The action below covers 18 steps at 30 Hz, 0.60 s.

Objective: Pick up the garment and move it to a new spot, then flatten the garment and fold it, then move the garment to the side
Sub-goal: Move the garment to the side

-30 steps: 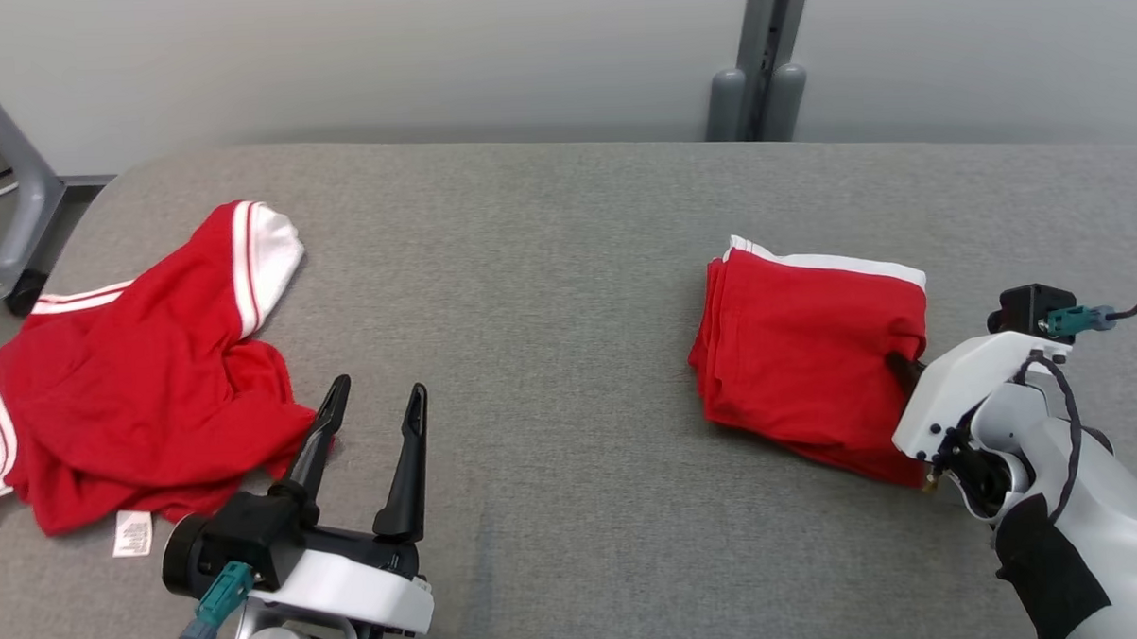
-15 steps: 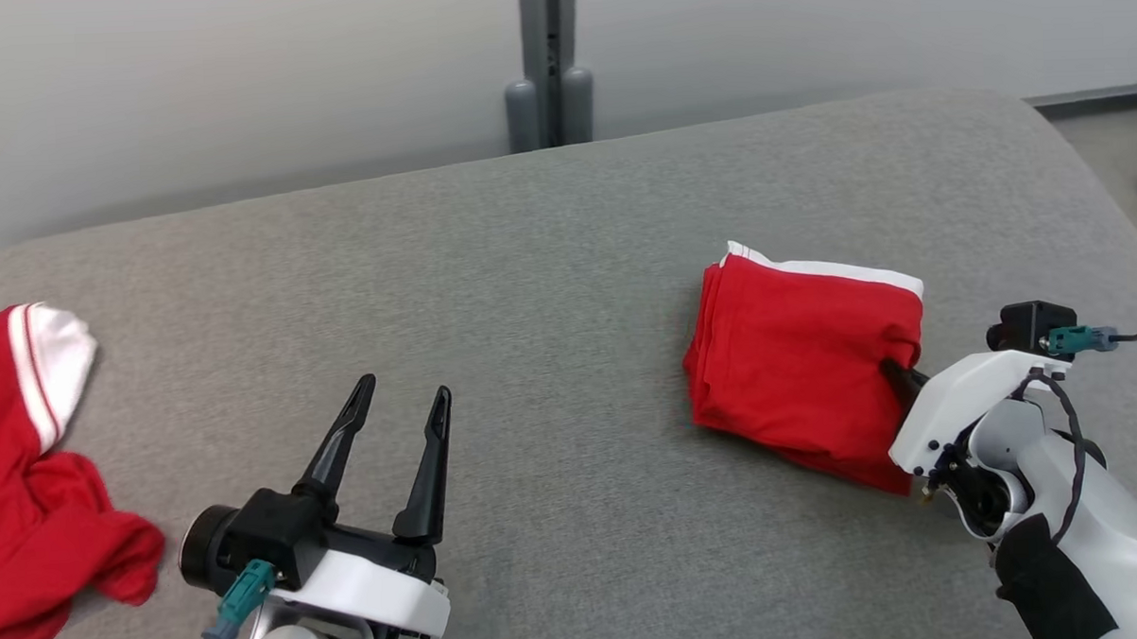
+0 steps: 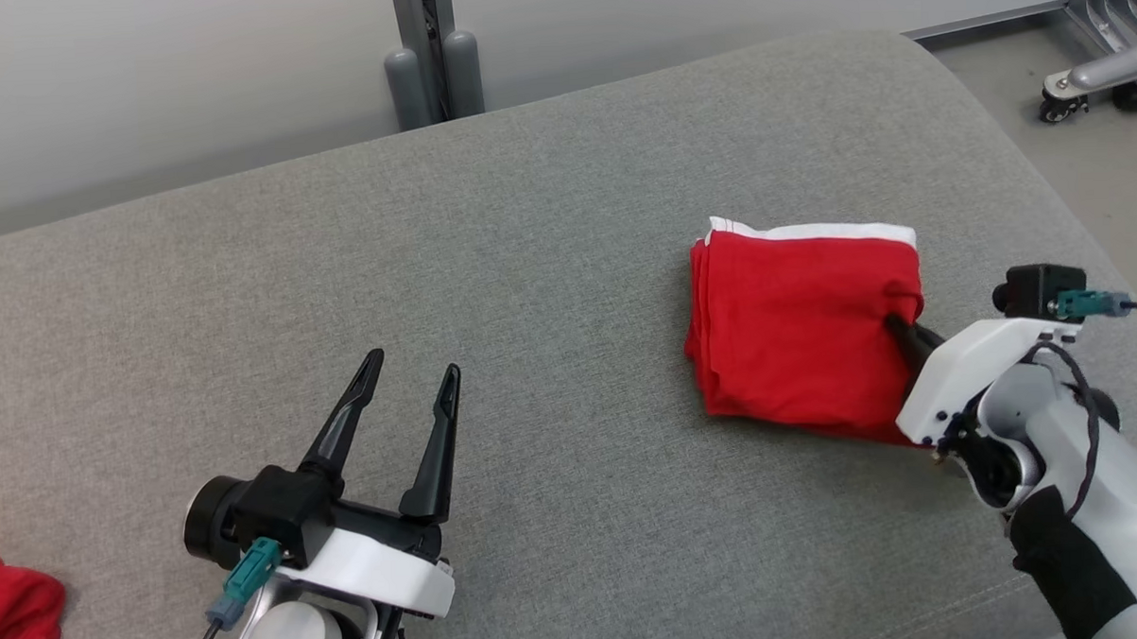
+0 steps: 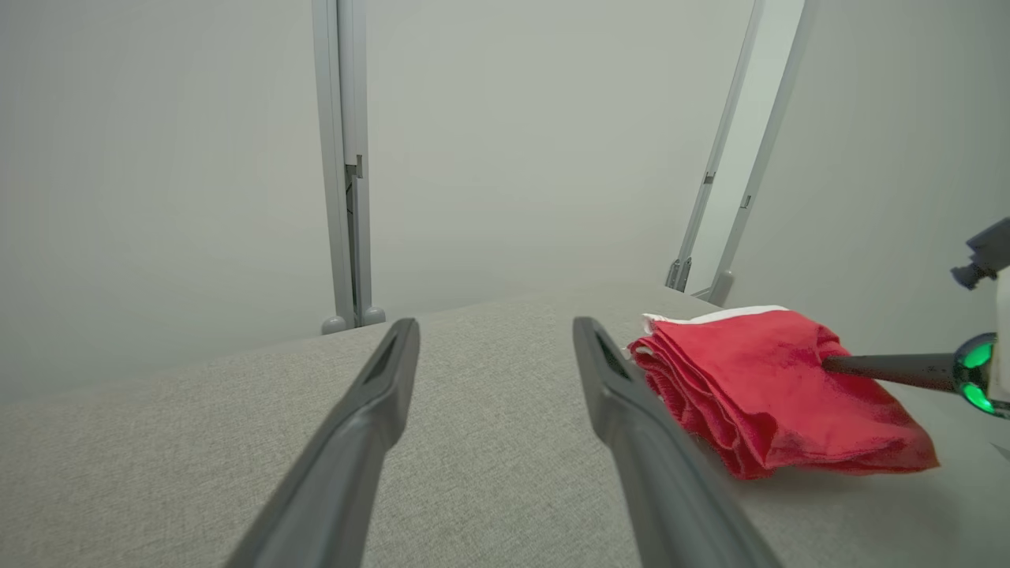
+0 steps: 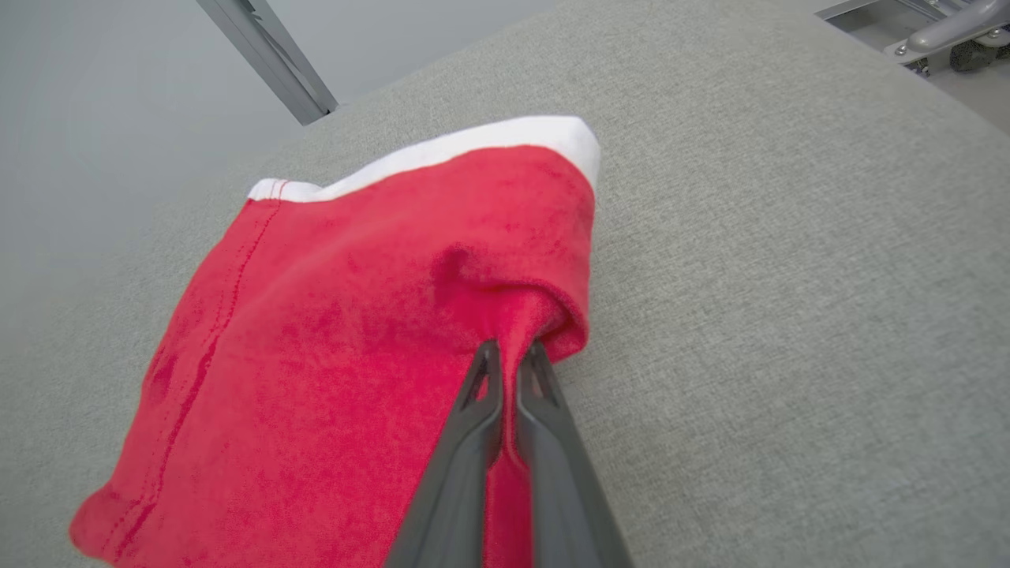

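The garment [image 3: 805, 330] is a folded red cloth with a white band along its far edge, lying on the grey table [image 3: 548, 263] toward the right. My right gripper [image 3: 895, 327] is shut on the garment's right edge, its fingers pinching a fold of red cloth [image 5: 505, 347]. In the left wrist view the garment [image 4: 757, 394] lies to the right, with the right arm's dark finger [image 4: 884, 367] reaching into it. My left gripper [image 3: 410, 377] stands open above the bare table at the lower left, nothing between its fingers [image 4: 379, 410].
A corner of another red cloth [image 3: 11, 604] shows at the lower left edge. A grey post [image 3: 427, 60] stands behind the table. The table's rounded right end drops to the floor, where a wheeled metal base [image 3: 1099, 74] stands.
The head view has swung right, so the crumpled red cloth has slid almost out at the left. The folded garment has turned a little squarer in the right gripper's hold.
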### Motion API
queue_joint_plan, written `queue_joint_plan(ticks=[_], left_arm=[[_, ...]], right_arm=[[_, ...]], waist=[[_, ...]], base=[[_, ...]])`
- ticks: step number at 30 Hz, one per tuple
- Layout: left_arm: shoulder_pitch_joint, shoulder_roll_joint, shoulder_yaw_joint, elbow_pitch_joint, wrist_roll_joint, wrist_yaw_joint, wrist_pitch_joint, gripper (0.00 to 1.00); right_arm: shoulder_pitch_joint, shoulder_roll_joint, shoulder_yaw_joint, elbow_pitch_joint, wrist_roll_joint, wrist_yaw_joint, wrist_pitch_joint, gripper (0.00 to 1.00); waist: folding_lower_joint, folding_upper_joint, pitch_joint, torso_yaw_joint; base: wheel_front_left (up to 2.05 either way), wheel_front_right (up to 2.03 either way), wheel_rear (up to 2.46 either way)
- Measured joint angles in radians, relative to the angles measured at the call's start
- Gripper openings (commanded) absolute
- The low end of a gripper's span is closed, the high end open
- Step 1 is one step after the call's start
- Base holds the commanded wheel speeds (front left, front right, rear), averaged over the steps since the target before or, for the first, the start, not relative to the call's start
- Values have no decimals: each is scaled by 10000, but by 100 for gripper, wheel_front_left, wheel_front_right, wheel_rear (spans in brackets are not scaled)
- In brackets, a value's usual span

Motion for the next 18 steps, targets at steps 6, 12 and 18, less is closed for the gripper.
queue_joint_plan(ticks=[6, 12, 18], left_arm=[[-240, 2, -58, 27, 127, -84, 0, 100], [-543, 35, -92, 50, 226, -134, 0, 100], [-786, 115, -90, 52, 236, -178, 0, 100]], right_arm=[[-829, -708, 474, -19, -42, -2, -268, 0], [-2059, -1649, 732, 447, -180, 0, -757, 0], [-2918, -2266, 857, 1404, -550, 0, -1045, 0]], waist=[[1, 0, 387, 241], [0, 0, 1075, 742], [0, 0, 1596, 1180]], base=[[0, 0, 0], [0, 0, 0], [0, 0, 0]])
